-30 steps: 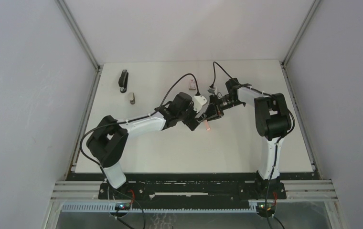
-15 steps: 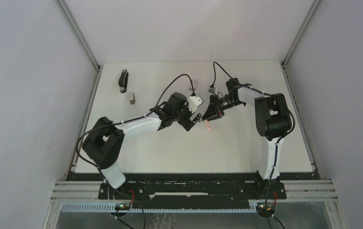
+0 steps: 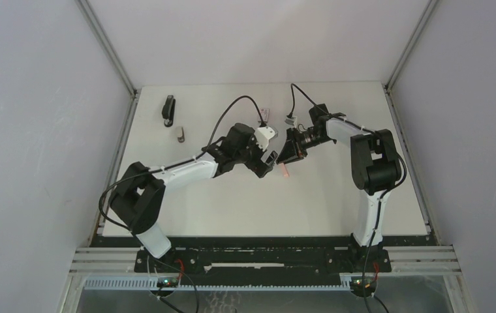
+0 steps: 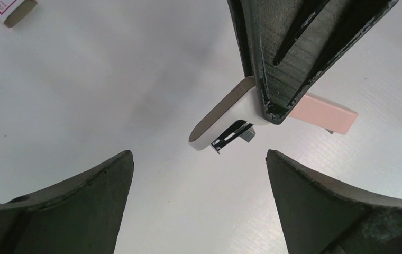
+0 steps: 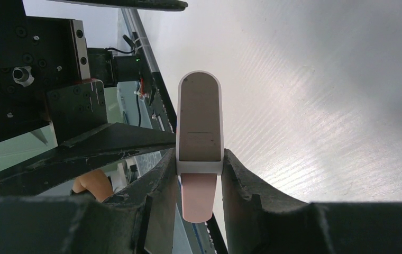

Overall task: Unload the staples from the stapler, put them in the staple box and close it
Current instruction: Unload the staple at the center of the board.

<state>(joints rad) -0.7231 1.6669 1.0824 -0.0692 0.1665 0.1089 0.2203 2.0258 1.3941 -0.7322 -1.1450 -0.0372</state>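
Since the earlier frame the left arm has drawn back a little from the stapler (image 3: pixel 286 171), and its wrist now sits farther from the right gripper (image 3: pixel 290 155).

The only container is a small box (image 4: pixel 7 7), well apart from the left gripper (image 4: pixel 199 156), beyond its left finger (image 4: pixel 82 201). The box is seen at the frame edge and its contents are hidden. It carries red print, too small to read. The stapler shows no legible marking.

The right gripper (image 5: pixel 199 160) is pressed against both sides of the stapler (image 5: pixel 199 119) and holds it clear of the table (image 4: pixel 82 84). The rounded end projects beyond the fingertips; the pink part lies back between the fingers.

The left gripper is spread wide and holds nothing. The stapler (image 4: pixel 225 112) hangs just beyond its fingertips, roughly centred between them, not touching. A silvery metal channel (image 4: pixel 231 136) shows under the rounded end; whether it holds staples cannot be told.
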